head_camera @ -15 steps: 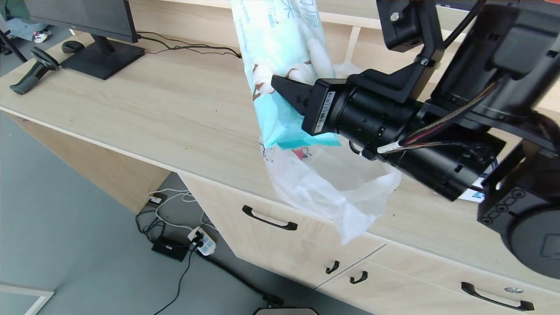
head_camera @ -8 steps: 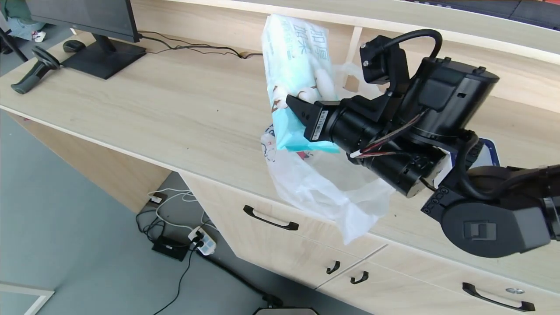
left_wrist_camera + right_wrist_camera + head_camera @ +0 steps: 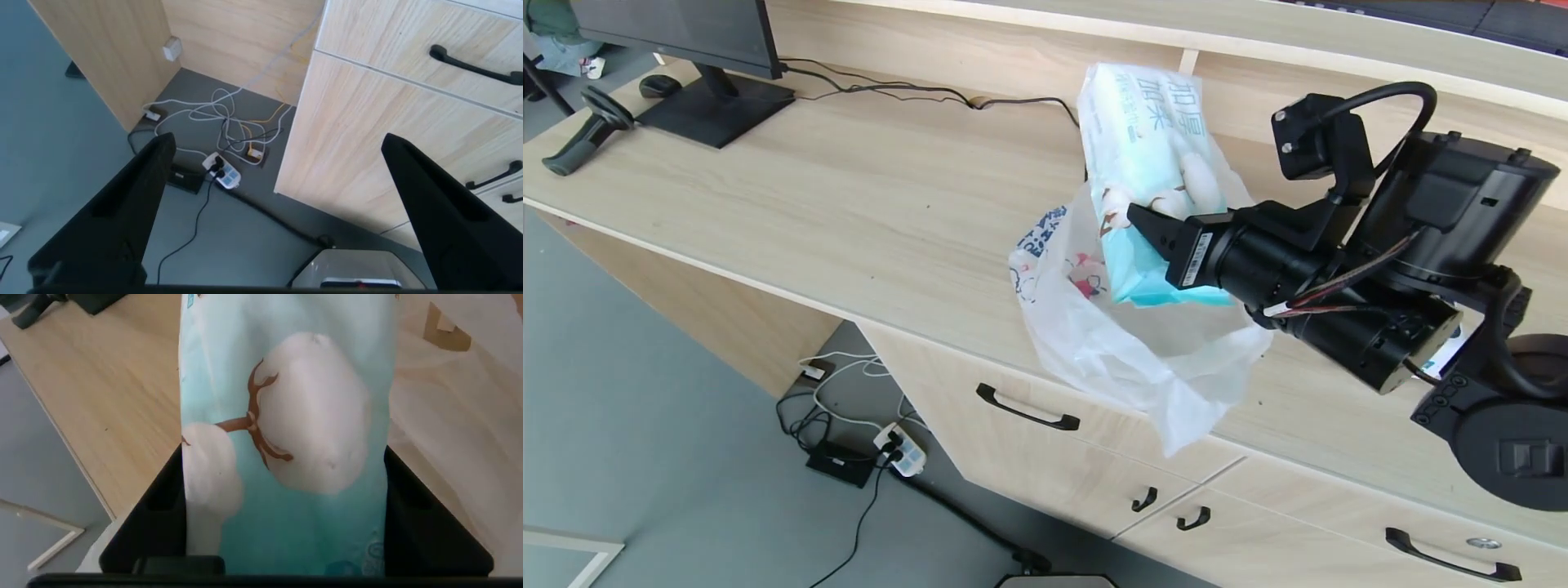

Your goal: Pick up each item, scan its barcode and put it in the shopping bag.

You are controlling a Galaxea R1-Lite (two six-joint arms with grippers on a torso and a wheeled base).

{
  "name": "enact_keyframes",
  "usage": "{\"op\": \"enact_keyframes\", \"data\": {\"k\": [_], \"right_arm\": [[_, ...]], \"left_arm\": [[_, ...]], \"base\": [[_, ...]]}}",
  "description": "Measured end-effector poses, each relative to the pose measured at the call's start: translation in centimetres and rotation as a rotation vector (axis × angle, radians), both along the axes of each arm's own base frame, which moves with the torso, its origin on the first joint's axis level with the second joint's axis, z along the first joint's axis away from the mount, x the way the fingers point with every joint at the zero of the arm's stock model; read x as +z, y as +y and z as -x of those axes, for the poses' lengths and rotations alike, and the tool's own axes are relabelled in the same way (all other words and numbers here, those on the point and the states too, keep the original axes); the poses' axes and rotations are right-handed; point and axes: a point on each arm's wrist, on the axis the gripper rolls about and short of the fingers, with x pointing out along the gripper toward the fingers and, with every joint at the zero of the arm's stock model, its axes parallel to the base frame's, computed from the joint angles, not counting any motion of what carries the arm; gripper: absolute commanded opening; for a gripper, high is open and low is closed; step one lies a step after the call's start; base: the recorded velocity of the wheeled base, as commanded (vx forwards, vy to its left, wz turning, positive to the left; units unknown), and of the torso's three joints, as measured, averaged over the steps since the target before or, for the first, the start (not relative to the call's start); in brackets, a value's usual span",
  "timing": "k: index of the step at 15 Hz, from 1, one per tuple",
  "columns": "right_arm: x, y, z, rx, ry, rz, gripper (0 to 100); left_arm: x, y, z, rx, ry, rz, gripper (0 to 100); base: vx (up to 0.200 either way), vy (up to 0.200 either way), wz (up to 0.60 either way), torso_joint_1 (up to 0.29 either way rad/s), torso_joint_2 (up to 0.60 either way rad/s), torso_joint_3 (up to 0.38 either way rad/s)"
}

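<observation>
Light wood surface (image 3: 849, 204): monitor (image 3: 678, 33), mouse (image 3: 658, 84) and handheld scanner (image 3: 584, 135) at far left; cable (image 3: 890, 88) along the back.
Shopping bag (image 3: 1127, 359): white, at the front edge, overhanging the drawers (image 3: 1029, 457).
Tissue pack (image 3: 1152, 147): tilted, lower end inside the bag mouth, clamped by the right end effector (image 3: 1147, 224).
Left end effector (image 3: 278, 220): fingers wide, empty, above the floor's power strip (image 3: 222, 171).

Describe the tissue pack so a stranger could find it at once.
On the counter, find the white bag at the front edge. The pack is at its mouth, in the right gripper. Unlike the bag, it is teal, with printed cotton bolls.
</observation>
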Motion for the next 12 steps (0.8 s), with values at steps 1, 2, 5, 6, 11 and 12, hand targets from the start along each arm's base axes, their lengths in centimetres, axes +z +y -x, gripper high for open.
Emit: {"op": "enact_keyframes", "data": {"k": [1, 2, 5, 6, 11, 12], "right_arm": [[-0.4, -0.1, -0.2, -0.008, -0.009, -0.002, 0], [-0.7, -0.2, -0.5, -0.016, -0.029, -0.01, 0], [-2.1, -0.3, -1.4, -0.045, -0.044, 0.009, 0], [-2.8, -0.4, -1.4, -0.055, -0.029, 0.02, 0], [-4.0, -0.9, -0.8, -0.098, -0.034, 0.089, 0], [-4.1, -0.9, -0.6, -0.1, -0.036, 0.099, 0]], "left_arm": [[0.0, 0.0, 0.0, 0.0, 0.0, 0.0, 100], [0.0, 0.0, 0.0, -0.001, 0.0, 0.0, 100], [0.0, 0.0, 0.0, -0.001, -0.001, 0.001, 100], [0.0, 0.0, 0.0, -0.001, -0.001, 0.001, 100], [0.0, 0.0, 0.0, 0.0, -0.001, 0.0, 100], [0.0, 0.0, 0.0, 0.0, -0.001, -0.001, 100]], "base": [[0.0, 0.0, 0.0, 0.0, 0.0, 0.0], [0.0, 0.0, 0.0, 0.0, 0.0, 0.0], [0.0, 0.0, 0.0, 0.0, 0.0, 0.0], [0.0, 0.0, 0.0, 0.0, 0.0, 0.0], [0.0, 0.0, 0.0, 0.0, 0.0, 0.0], [0.0, 0.0, 0.0, 0.0, 0.0, 0.0]]}}
